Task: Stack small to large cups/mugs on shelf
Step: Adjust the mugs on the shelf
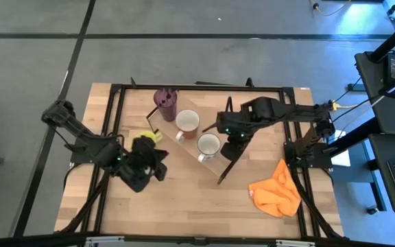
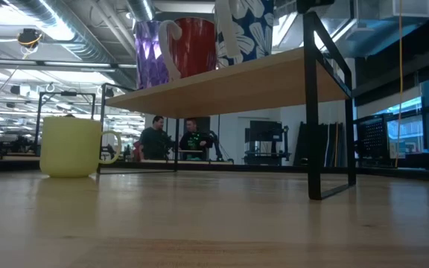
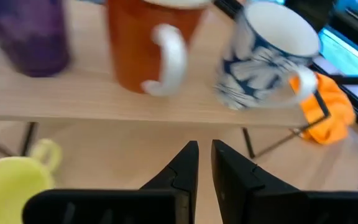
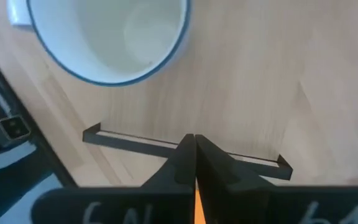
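Observation:
The shelf (image 1: 184, 140) stands slantwise on the table. On it, in a row, stand the purple tumbler (image 1: 164, 103), the brown mug (image 1: 187, 122) and a white mug with a blue flower pattern (image 1: 208, 145). The yellow-green mug (image 1: 151, 136) stands on the tabletop on the left side of the shelf (image 2: 237, 82). My left gripper (image 3: 204, 155) hovers beside the yellow-green mug (image 3: 8, 180), a narrow gap between its fingers and nothing in it. My right gripper (image 4: 194, 146) is shut and empty, pointing down over the shelf's end bar (image 4: 185, 146), next to the white mug (image 4: 107, 37).
An orange cloth (image 1: 275, 194) lies crumpled on the table to the right of the shelf. A black metal frame (image 1: 115, 103) runs around the tabletop. People stand in the room far behind the table (image 2: 177, 138).

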You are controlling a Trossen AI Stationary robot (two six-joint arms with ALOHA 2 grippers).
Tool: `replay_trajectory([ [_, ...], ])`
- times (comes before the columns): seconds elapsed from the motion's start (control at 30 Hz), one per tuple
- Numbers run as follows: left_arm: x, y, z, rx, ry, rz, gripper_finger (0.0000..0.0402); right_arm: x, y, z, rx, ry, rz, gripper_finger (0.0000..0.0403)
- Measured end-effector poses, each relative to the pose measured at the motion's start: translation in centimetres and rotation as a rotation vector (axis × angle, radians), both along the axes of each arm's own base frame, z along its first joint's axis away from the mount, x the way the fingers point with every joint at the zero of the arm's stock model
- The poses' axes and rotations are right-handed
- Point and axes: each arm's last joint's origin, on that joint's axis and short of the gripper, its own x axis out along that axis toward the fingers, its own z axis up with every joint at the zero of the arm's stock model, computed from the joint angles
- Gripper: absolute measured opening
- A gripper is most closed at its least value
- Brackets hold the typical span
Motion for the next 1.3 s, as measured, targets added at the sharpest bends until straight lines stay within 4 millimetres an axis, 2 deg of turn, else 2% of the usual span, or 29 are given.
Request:
replay_trajectory([
  [0.27, -3.5, 2.3, 1.5, 0.075, -0.014, 0.108, 0.0039, 0.0, 0.1, 0.0, -0.01, -0.003, -0.038, 0.0006],
  [0.5, -3.5, 3.1, 1.4, 0.111, 0.037, 0.106, 0.0039, 0.0, 0.1, 0.0, -0.004, 0.0, -0.073, 0.0006],
  [0.6, -3.4, 3.8, 0.7, 0.131, 0.067, 0.133, 0.0039, 0.2, -0.5, 0.0, -0.03, -0.02, -0.078, 0.0006],
  [0.8, -4.8, 5.5, -1.0, 0.073, 0.029, 0.182, 0.0039, 1.0, -3.5, 0.2, -0.048, -0.092, -0.12, 0.0006],
  [1.1, -7.4, 7.3, -3.2, -0.125, -0.228, 0.195, 0.0039, 1.3, -8.2, 0.5, -0.023, -0.178, -0.167, 0.0006],
  [1.3, -8.0, 8.6, -4.9, -0.2, -0.342, 0.237, 0.0039, 1.3, -12.1, 1.0, 0.044, -0.285, -0.204, 0.0006],
])
